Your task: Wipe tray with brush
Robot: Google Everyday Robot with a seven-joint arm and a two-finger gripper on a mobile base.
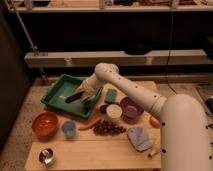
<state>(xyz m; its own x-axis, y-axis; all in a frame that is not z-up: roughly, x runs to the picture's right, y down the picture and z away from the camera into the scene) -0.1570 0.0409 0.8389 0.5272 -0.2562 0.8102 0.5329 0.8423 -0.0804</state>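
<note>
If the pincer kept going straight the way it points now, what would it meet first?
Probably the tray floor: the pincer, carrying the brush, points down-left into it. How far above the floor it sits is unclear.

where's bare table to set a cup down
Bare wood lies along the front edge between the metal cup and grey cloth. It is crowded around the grapes and purple bowl. The pincer holds the brush over the tray.

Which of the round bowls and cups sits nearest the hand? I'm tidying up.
The white cup, just right of the tray. The hand holds the brush over the tray.
</note>
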